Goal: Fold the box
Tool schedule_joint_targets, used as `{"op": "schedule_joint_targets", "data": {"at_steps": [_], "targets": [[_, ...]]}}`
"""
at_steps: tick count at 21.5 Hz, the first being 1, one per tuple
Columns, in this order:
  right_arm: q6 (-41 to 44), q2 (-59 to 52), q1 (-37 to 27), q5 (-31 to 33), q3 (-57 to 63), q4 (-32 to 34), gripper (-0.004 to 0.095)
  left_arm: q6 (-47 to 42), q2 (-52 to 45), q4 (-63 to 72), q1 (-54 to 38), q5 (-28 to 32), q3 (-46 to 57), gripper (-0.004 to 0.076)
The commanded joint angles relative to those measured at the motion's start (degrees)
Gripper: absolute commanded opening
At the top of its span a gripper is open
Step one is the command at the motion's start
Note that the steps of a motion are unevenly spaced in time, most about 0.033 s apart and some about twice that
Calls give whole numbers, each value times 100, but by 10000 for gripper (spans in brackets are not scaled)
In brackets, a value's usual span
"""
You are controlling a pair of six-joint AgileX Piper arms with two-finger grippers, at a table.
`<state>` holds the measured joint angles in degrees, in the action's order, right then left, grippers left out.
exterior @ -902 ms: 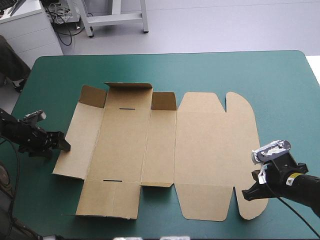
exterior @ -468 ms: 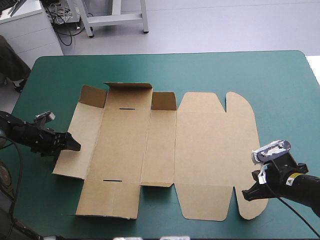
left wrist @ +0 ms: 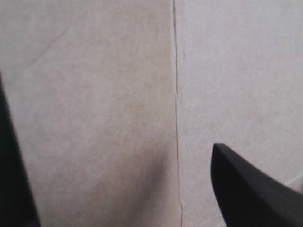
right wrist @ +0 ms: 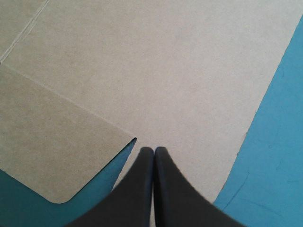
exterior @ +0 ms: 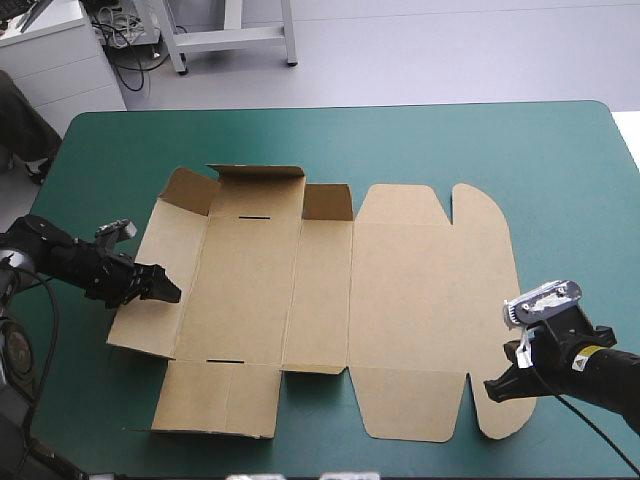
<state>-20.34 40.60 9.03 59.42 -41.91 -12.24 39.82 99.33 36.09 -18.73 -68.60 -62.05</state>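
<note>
The brown box (exterior: 400, 290) lies as a cut flat sheet across the middle of the table, with its short far flaps (exterior: 258, 172) standing up a little. My left gripper (exterior: 170, 293) is open over the sheet's left end panel. In the left wrist view board (left wrist: 94, 71) fills everything between the spread fingers of that gripper (left wrist: 113, 156), with a crease running ahead. My right gripper (exterior: 492, 390) is shut, its tip hanging above the rounded lid flap at the near right corner. In the right wrist view that gripper (right wrist: 154, 151) sits just beside the notch between two flaps of the box (right wrist: 156, 71).
Bare teal-green cover (exterior: 560, 170) surrounds the sheet on the far and right sides. A narrower strip of cover (right wrist: 279, 142) lies beside the lid flap near the right gripper. The table's left edge is close behind the left arm.
My left gripper has moved right, from off the sheet's left edge onto the left end panel. The far left flap has risen slightly. The right arm has not moved.
</note>
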Motion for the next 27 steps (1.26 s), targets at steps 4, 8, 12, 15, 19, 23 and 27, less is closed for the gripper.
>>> {"op": "schedule_joint_targets", "data": {"at_steps": [4, 8, 12, 15, 19, 23, 27], "targets": [[-33, -14, -33, -225, -137, -85, -23, -366, -46, 202, 114, -530, 50, 151], [-33, -14, -33, -225, -137, -85, -23, -378, -46, 216, 114, -427, 41, -31], [-33, -14, -33, -222, -137, -85, -23, -291, -46, 279, 124, -515, 28, -32], [-33, -14, -33, -222, -137, -85, -23, -291, -46, 661, 124, -518, 28, -32], [-33, -14, -33, -241, -137, -85, -23, -215, -135, 1141, 174, -620, -80, -32], [-33, -14, -33, -261, -137, 4, -23, -94, -308, 1055, 487, -620, -619, -31], [9, -14, -33, -261, -247, 25, -23, -398, -417, 770, 1373, -620, -2084, -31]]}}
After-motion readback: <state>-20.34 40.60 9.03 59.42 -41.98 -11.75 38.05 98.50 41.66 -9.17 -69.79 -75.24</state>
